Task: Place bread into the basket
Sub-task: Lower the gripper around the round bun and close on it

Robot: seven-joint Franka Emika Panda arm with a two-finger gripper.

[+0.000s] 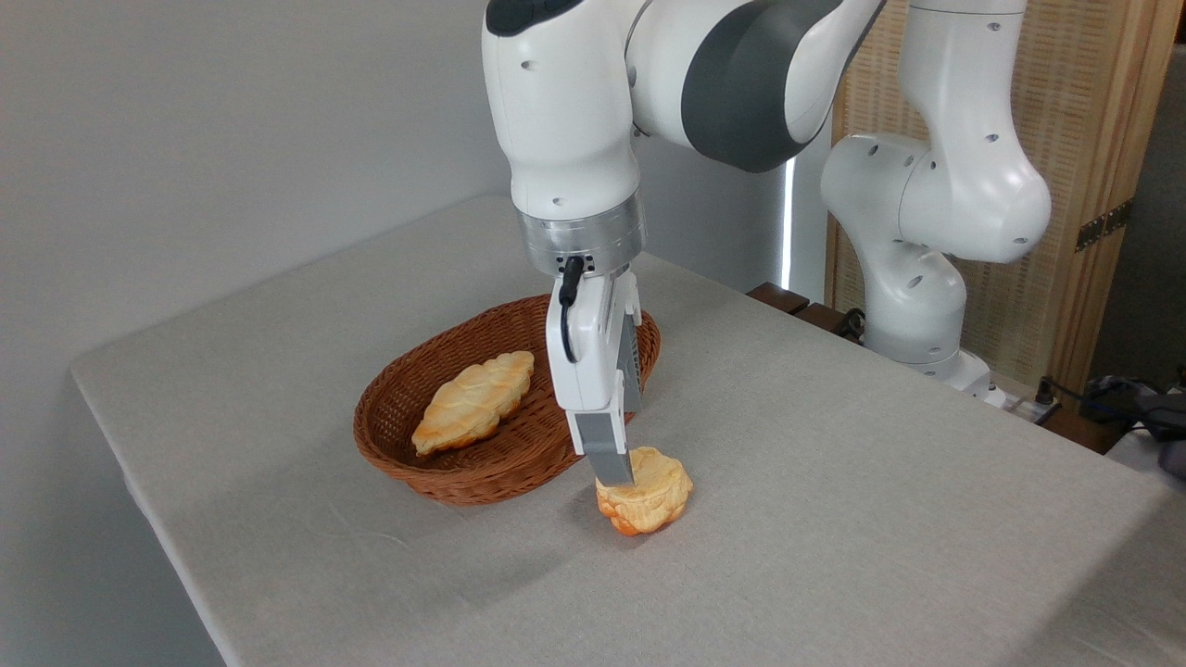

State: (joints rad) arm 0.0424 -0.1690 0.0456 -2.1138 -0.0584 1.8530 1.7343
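Though both fingers show, gripper (619,474): spread unclear, tip overlapping the bun's left top.
Bread (649,506): lumpy, golden.
Basket (482,482): woven wicker oval.

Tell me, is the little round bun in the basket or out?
Out. The bun sits on the table, beside the basket, under the gripper.
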